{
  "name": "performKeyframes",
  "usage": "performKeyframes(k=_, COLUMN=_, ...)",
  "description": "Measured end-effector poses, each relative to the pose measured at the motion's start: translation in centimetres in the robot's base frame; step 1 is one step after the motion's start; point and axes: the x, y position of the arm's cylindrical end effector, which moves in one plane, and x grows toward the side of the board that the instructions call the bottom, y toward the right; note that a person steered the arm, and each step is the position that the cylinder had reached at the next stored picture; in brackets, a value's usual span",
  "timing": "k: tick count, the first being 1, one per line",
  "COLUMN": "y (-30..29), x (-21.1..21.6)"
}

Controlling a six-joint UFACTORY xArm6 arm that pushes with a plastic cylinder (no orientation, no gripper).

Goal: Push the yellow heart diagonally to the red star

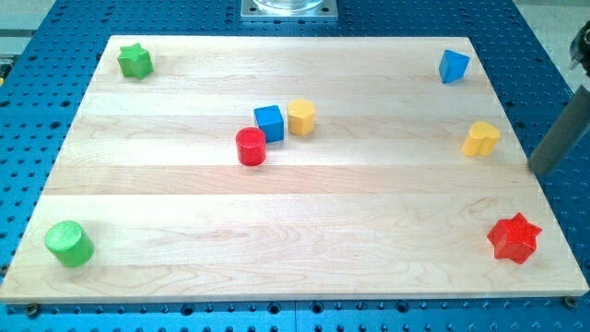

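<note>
The yellow heart (480, 139) lies near the board's right edge, about midway up the view. The red star (513, 238) lies at the board's bottom right corner, below and slightly right of the heart. My rod comes in from the view's right edge, and my tip (537, 170) sits just off the board's right edge, right of and slightly below the heart. The tip is apart from the heart and above the star.
A blue block (453, 66) lies at the top right. A blue cube (269, 123), a yellow hexagon (301, 117) and a red cylinder (250, 147) cluster near the middle. A green star (135, 62) lies top left, a green cylinder (69, 243) bottom left.
</note>
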Motion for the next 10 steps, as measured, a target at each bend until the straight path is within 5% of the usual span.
performKeyframes(k=2, y=-2.2, x=-5.5)
performKeyframes(k=5, y=-14.1, x=-2.5)
performKeyframes(k=7, y=-6.0, x=-6.5)
performKeyframes(k=10, y=-9.1, x=-0.8)
